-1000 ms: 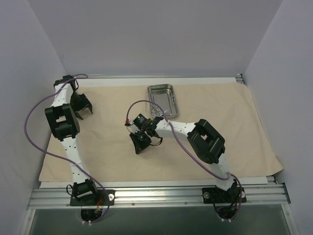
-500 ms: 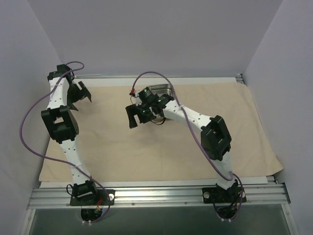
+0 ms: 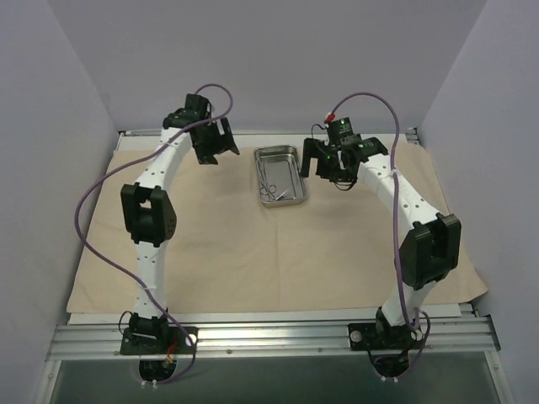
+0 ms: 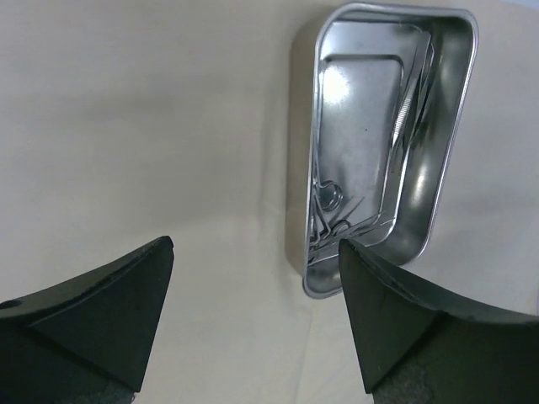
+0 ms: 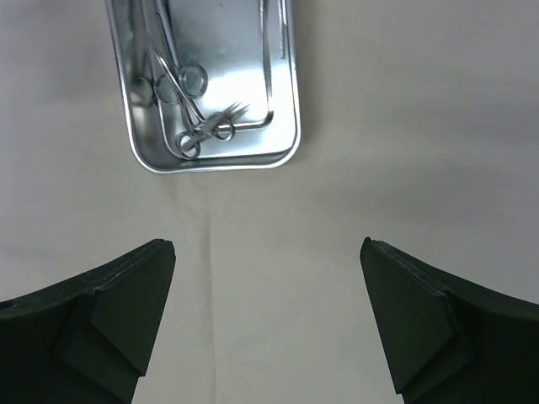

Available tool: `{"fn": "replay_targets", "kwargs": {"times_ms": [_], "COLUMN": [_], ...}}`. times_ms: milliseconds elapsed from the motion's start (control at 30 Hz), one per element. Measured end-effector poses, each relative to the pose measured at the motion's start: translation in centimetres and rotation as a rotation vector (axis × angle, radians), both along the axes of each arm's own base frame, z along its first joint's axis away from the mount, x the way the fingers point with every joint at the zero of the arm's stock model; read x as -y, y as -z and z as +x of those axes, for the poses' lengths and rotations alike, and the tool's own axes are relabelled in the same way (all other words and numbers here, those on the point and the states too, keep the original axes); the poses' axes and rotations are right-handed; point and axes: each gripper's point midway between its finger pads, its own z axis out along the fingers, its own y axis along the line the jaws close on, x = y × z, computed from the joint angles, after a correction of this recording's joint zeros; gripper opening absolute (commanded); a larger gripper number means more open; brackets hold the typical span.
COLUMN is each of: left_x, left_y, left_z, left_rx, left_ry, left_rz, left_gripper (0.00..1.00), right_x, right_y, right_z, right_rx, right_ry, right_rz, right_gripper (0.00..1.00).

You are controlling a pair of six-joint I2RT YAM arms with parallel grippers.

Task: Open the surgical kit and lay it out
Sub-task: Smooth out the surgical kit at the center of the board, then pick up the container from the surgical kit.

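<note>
The surgical kit's beige cloth wrap [image 3: 278, 252] lies spread flat over the table. Its steel tray [image 3: 283, 162] sits at the back middle, holding thin metal instruments [image 3: 269, 190]. My left gripper [image 3: 216, 145] hovers just left of the tray, open and empty. My right gripper [image 3: 323, 164] hovers just right of it, also open and empty. In the left wrist view the gripper [image 4: 254, 242] is above bare cloth [image 4: 152, 126], with the tray [image 4: 358, 101] and scissors [image 4: 333, 215] ahead to the right. In the right wrist view the tray [image 5: 236, 67] with scissors [image 5: 194, 126] lies beyond the gripper [image 5: 267, 243].
White walls [image 3: 50, 126] close in the left, back and right. An aluminium rail [image 3: 269, 337] runs along the near edge, carrying both arm bases. Purple cables [image 3: 93, 210] loop off each arm. The cloth's front right corner [image 3: 476, 286] reaches the table edge.
Both arms swung from the middle and left of the cloth to the back, now flanking the tray. The right gripper went from shut to open; the left opened wider.
</note>
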Motion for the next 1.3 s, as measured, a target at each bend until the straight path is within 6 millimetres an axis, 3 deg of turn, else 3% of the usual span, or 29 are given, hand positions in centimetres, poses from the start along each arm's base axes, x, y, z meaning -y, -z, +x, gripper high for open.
{"fn": "replay_targets", "kwargs": {"times_ms": [133,267,367,500,733,1067,1133,1300], "left_x": [5.9,8.5,9.7,10.7,10.8,10.6,10.6,11.0], "left_y": [4.7,8.2,9.1,9.3,10.0,13.0,12.7,11.7], "left_z": [0.3,-0.1,0.8,1.8,1.8,1.3,1.4,1.7], "left_rx": [-0.049,-0.094,-0.081,-0.051,-0.059,-0.109,-0.104,-0.078], "left_ry": [0.073,0.095,0.096,0.085,0.069,0.074,0.074,0.087], "left_rz": [0.0,0.018,0.021,0.025,0.044,0.082,0.082,0.074], "left_gripper": [0.87,0.86,0.86,0.81,0.69,0.51,0.4,0.25], "right_x": [2.6,5.2,6.5,7.5,8.6,9.6,9.7,10.2], "right_y": [0.7,1.0,1.0,0.8,0.6,1.8,1.8,1.9], "right_z": [-2.4,-4.5,-5.3,-5.8,-5.9,-6.5,-6.4,-6.4], "right_rx": [-0.037,-0.054,-0.055,-0.051,-0.051,-0.087,-0.087,-0.088], "right_ry": [0.049,0.1,0.135,0.162,0.191,0.207,0.209,0.208], "right_rz": [-0.01,-0.007,-0.001,0.005,0.007,0.005,0.006,0.004], "right_gripper": [1.0,1.0,1.0,1.0,1.0,1.0,1.0,1.0]}}
